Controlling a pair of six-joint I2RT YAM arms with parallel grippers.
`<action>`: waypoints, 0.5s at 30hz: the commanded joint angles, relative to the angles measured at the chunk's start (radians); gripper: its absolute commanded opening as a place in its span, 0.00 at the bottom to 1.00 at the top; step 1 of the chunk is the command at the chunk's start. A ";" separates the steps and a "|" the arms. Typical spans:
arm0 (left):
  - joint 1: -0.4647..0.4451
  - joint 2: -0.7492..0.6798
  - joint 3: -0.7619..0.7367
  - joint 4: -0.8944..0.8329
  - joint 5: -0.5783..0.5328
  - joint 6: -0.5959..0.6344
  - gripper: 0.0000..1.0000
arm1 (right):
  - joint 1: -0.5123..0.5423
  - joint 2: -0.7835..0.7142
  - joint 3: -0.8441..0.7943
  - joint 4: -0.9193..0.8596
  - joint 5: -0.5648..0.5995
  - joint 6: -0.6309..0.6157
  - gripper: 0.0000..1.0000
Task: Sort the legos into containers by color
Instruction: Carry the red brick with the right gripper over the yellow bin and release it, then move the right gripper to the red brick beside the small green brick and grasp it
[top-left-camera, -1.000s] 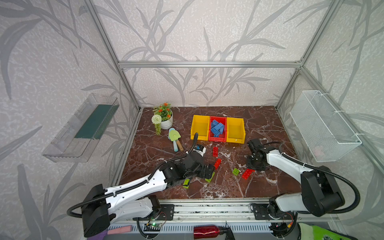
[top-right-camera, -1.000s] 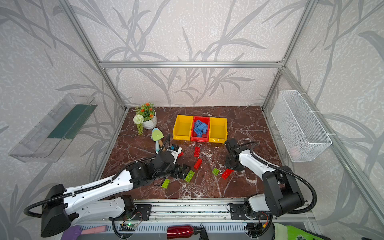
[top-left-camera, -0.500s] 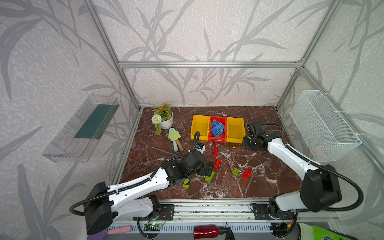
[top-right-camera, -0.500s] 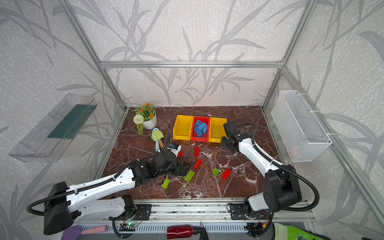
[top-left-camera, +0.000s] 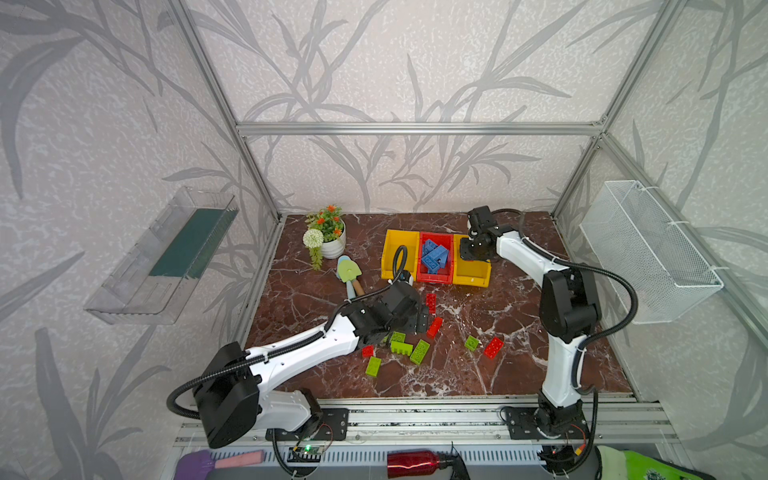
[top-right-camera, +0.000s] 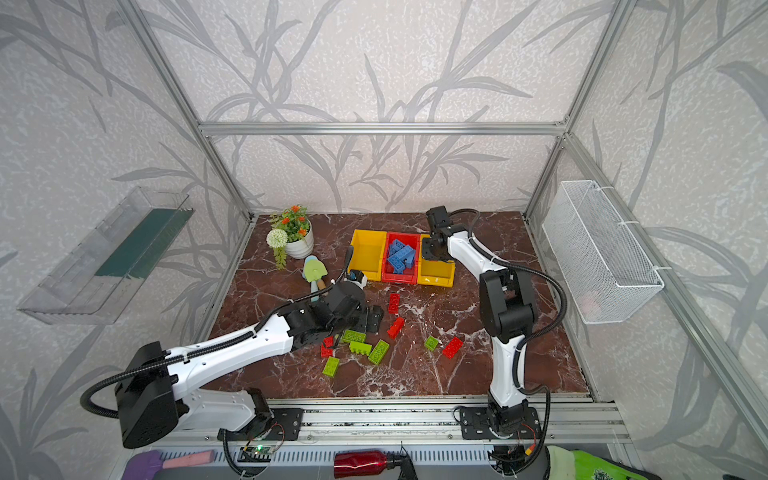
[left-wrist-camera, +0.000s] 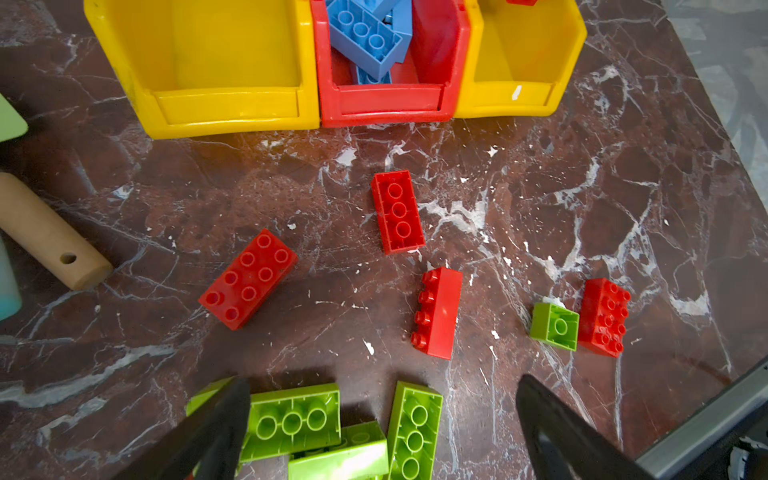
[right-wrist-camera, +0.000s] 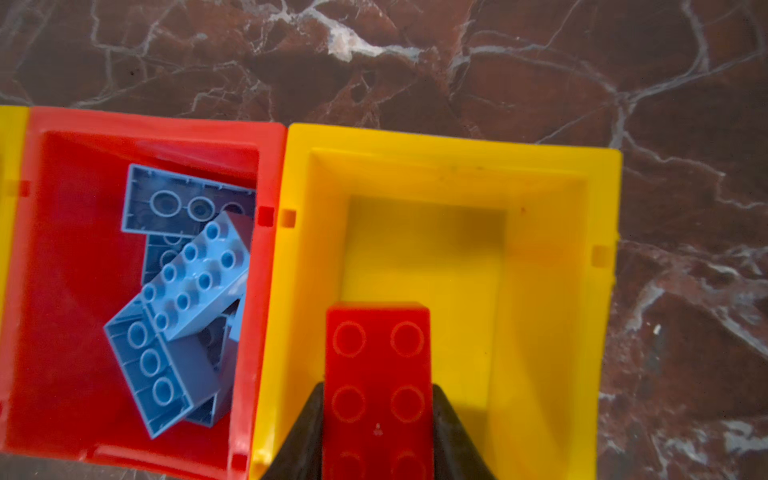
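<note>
Three joined containers stand at the back: a yellow one (top-left-camera: 397, 249), a red one (right-wrist-camera: 145, 120) holding several blue legos (right-wrist-camera: 195, 274), and another yellow one (right-wrist-camera: 457, 141). My right gripper (right-wrist-camera: 378, 392) hangs over that last yellow container, shut on a red lego (right-wrist-camera: 378, 345). Red legos (left-wrist-camera: 249, 278) (left-wrist-camera: 397, 212) (left-wrist-camera: 438, 311) and green legos (left-wrist-camera: 293, 419) (left-wrist-camera: 415, 428) lie loose on the marble floor. My left gripper (left-wrist-camera: 384, 384) is open well above the green cluster, with nothing held.
A green trowel (top-left-camera: 348, 272) with a wooden handle (left-wrist-camera: 45, 237) lies left of the containers, beside a flower pot (top-left-camera: 332, 241). A small green lego (top-left-camera: 471, 343) and a red one (top-left-camera: 493, 347) lie further right. A wire basket (top-left-camera: 648, 249) and a clear tray (top-left-camera: 166, 257) hang on the side walls.
My right arm has swung from the middle of the floor back to the right-hand yellow container, still shut. The left gripper has shifted slightly over the green legos and stays open.
</note>
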 joint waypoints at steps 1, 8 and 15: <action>0.021 0.010 0.040 -0.022 0.021 0.012 0.99 | -0.014 0.061 0.095 -0.082 -0.022 -0.016 0.43; 0.040 -0.027 0.022 -0.032 0.044 0.011 0.99 | -0.014 -0.051 0.010 -0.047 -0.013 -0.015 0.67; 0.038 -0.140 -0.061 -0.010 0.072 -0.016 0.99 | -0.001 -0.289 -0.237 -0.075 0.001 0.066 0.67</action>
